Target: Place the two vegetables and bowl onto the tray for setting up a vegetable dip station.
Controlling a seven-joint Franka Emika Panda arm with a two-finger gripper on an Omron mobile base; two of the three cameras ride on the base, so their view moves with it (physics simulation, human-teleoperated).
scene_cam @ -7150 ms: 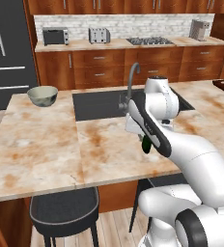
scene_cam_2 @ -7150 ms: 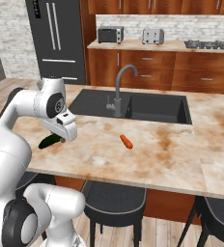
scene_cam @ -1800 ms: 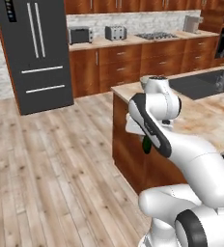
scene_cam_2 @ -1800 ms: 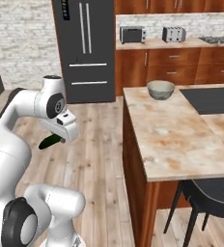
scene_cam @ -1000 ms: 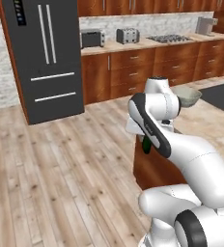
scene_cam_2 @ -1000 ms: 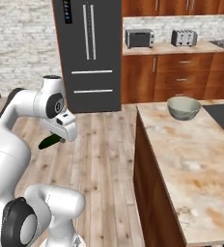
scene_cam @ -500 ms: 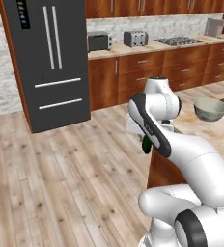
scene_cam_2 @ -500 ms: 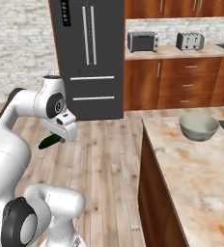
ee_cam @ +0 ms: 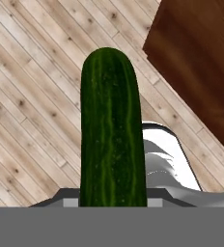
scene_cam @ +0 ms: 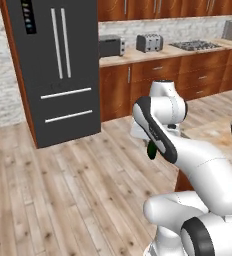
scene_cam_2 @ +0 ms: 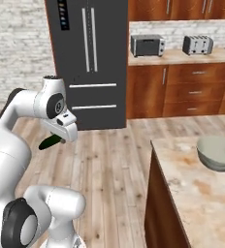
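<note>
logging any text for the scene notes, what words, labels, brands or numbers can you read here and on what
No words, brands or numbers can be read in these pictures.
Refrigerator: a small display panel with coloured marks at its upper left, too small and blurred to read.
Toaster oven and toaster: no readable marking.
Cucumber and bowl: plain, no label.

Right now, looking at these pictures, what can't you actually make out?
- The gripper's fingers: in the hand view only their tips show, clamping the cucumber from both sides.
- Most of the cucumber in the left base view: the arm hides all but a dark green end.
- The bowl: cut off by the right edge in both base views.
- The counter: runs out of frame, so whatever else sits on it is unseen.
</note>
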